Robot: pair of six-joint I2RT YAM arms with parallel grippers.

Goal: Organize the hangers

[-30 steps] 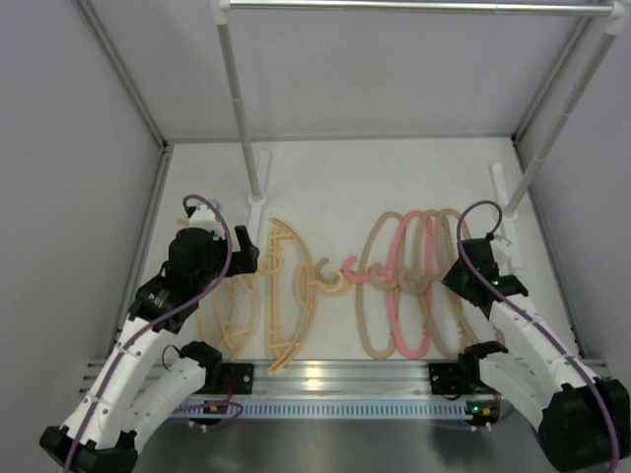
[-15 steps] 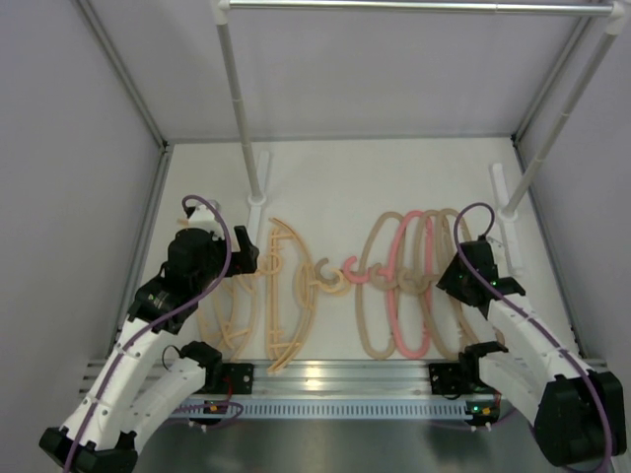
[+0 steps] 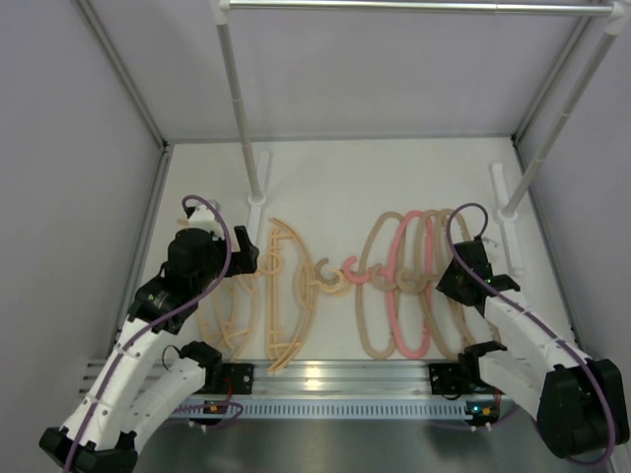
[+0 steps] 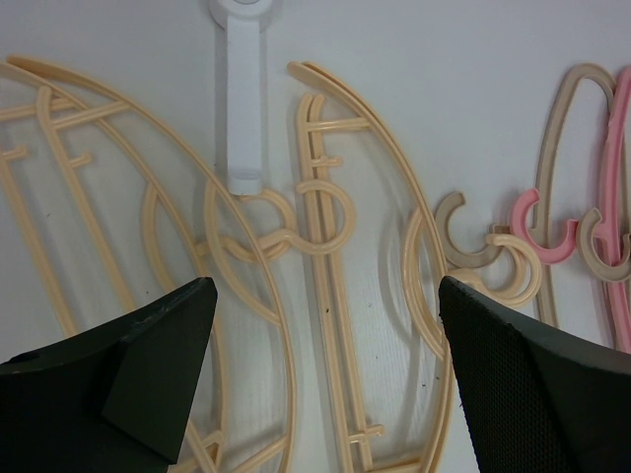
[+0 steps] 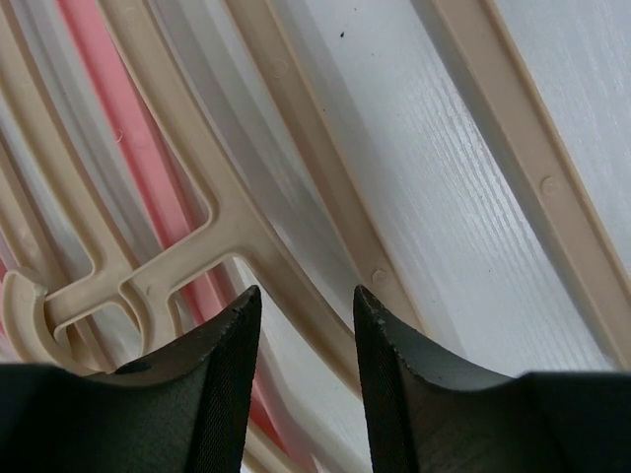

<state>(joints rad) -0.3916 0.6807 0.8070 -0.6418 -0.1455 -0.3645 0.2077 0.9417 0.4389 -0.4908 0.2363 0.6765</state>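
Note:
Several hangers lie flat on the white table. Peach-tan hangers (image 3: 281, 296) with crossbars lie on the left. Plain beige hangers (image 3: 373, 296) and one pink hanger (image 3: 402, 286) lie on the right. My left gripper (image 3: 242, 261) hovers open over the peach-tan hangers (image 4: 330, 246), its jaws wide apart (image 4: 325, 291). My right gripper (image 3: 455, 281) is low over the right-hand pile. Its jaws (image 5: 306, 296) stand a little apart, astride the arm of a beige hanger (image 5: 246, 187), and do not visibly touch it. The pink hanger (image 5: 118, 108) lies under that one.
A clothes rack stands at the back: a metal rail (image 3: 414, 8) on two poles (image 3: 240, 108) (image 3: 557, 118) with white feet (image 3: 256, 197) (image 3: 505, 192). One foot shows in the left wrist view (image 4: 244, 99). Grey walls close both sides. An aluminium frame (image 3: 335, 379) runs along the front edge.
My right gripper has moved left and down onto the beige hangers at the right of the pile. The left arm and the hangers have not moved.

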